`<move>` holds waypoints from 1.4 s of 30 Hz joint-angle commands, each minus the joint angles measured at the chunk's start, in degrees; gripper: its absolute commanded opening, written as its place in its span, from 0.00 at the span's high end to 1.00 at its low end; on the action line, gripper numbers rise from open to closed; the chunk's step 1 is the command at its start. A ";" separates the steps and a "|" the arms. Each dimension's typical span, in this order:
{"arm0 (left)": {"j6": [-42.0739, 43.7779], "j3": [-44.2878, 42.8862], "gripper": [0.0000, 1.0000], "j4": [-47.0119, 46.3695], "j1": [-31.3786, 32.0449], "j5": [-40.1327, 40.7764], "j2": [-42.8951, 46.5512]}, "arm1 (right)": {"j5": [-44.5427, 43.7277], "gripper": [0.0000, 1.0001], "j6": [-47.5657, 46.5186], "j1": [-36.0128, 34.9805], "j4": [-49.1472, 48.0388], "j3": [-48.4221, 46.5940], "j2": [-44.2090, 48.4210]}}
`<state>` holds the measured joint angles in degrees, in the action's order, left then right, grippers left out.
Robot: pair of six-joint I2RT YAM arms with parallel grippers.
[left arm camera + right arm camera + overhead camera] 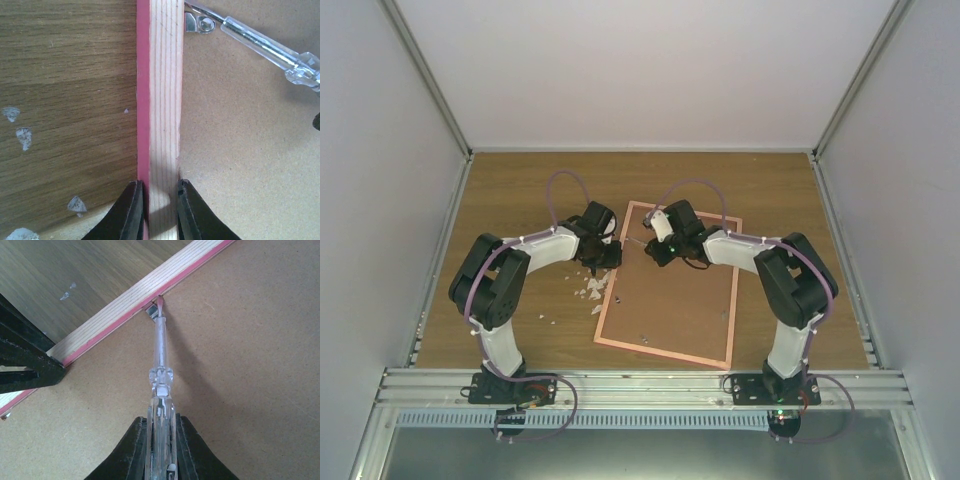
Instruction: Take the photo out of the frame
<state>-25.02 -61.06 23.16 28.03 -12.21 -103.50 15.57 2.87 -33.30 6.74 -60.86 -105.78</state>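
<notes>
The pink-red frame [665, 352] lies face down on the table, its brown fibreboard back [670, 300] up. The photo is hidden under the backing. My left gripper [610, 258] is shut on the frame's left rail [162, 100], one finger outside, one inside on the backing. My right gripper [658, 248] is shut on a clear-handled screwdriver [161, 390]. The screwdriver's tip [159, 304] touches a small metal retaining tab [199, 23] at the rail's inner edge. The screwdriver also shows in the left wrist view [260, 42].
Several small white worn spots show on the wooden table left of the frame, also in the left wrist view [22, 136]. Grey walls enclose the table on three sides. My left fingers [25, 365] show at the left in the right wrist view.
</notes>
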 commanded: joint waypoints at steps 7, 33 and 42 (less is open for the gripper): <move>-0.80 1.29 0.89 -1.45 -0.17 1.14 0.06 | 3.64 0.99 -2.23 -0.04 7.37 1.73 1.15; -8.02 10.19 0.92 -5.59 -3.65 -0.23 8.29 | -3.62 0.99 4.15 -0.19 0.72 12.50 20.79; -19.39 20.40 0.92 -8.06 -4.81 2.17 20.14 | -8.34 0.99 7.89 -0.18 -5.18 19.69 30.06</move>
<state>-36.77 -43.86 18.59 23.73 -10.13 -88.86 10.17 8.38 -33.41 5.89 -43.33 -79.05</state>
